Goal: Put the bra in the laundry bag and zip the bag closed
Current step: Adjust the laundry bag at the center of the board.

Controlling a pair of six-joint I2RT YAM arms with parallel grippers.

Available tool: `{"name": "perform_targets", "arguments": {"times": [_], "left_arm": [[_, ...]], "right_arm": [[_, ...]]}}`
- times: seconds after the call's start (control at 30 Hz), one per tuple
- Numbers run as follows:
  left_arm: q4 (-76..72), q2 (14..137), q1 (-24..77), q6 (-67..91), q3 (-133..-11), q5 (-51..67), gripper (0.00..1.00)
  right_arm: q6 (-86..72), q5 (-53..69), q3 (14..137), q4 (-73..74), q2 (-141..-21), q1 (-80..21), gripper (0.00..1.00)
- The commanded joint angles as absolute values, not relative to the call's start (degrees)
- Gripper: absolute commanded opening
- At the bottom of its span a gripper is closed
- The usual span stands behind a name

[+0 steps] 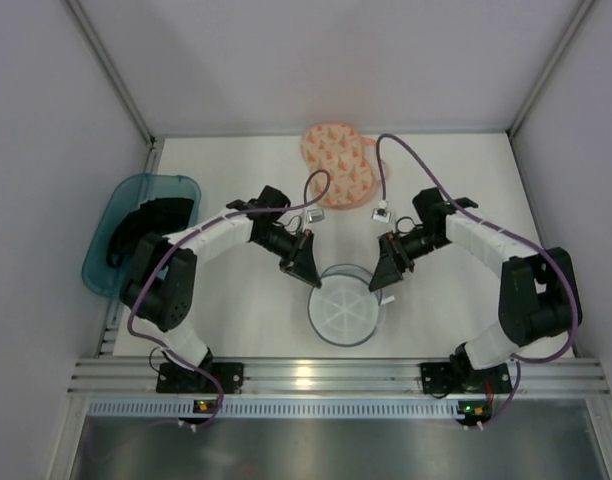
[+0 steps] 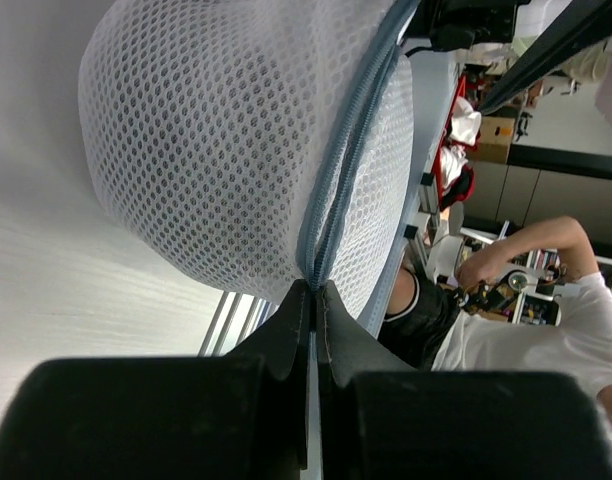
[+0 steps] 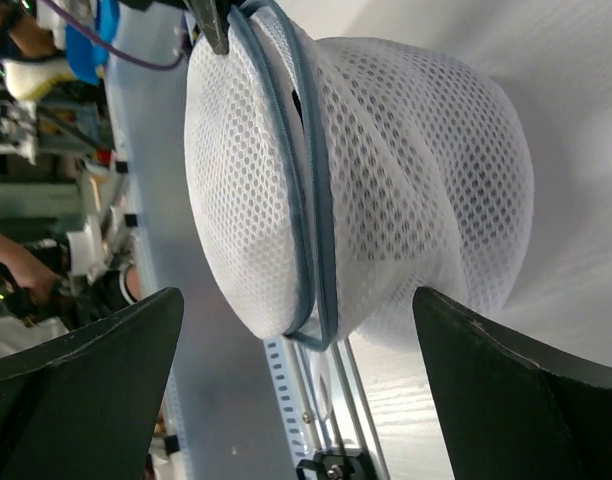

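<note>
White tabletop (image 1: 236,300) boxed in by plain grey walls on the left, right and far sides, with an aluminium rail (image 1: 326,378) along the near edge where both arms are bolted. Beyond the table, seen only past the wrist cameras: cluttered shelves and a seated person in a white shirt (image 2: 526,320). Off the left edge, a teal bin (image 1: 176,185), with a dark heap inside it, partly hidden behind the left arm. At the far edge, near the back wall, the bra, lying flat, well apart from the laundry bag and from both grippers. Near the front, between the two arms, the laundry bag, a round white mesh tub (image 1: 343,305) ringed by a blue-grey zip (image 2: 336,190); contents not visible through the mesh. Left gripper (image 1: 304,272) pressed together, pinching the mesh tub right at the zip seam. Right gripper (image 1: 386,272) spread wide at the tub's opposite side, fingers (image 3: 106,380) flanking it without touching.
</note>
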State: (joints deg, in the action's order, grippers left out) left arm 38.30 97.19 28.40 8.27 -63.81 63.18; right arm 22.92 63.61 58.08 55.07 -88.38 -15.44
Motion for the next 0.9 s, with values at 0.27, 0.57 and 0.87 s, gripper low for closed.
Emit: {"name": "perform_targets", "arguments": {"times": [0.27,0.57,0.87], "left_arm": [[52.8,101.2,28.2,-6.9,-71.2,64.8,0.00],[53.0,102.5,28.0,-3.2,-77.0,62.5,0.01],[52.9,95.9,23.8,-1.8,-76.6,59.0,0.37]], "right_arm": [[29.6,58.4,63.5,56.7,-89.8,-23.6,0.88],[24.5,61.3,61.3,51.3,-90.5,-28.5,0.37],[14.9,65.6,57.4,42.9,-88.3,-26.6,0.00]]}}
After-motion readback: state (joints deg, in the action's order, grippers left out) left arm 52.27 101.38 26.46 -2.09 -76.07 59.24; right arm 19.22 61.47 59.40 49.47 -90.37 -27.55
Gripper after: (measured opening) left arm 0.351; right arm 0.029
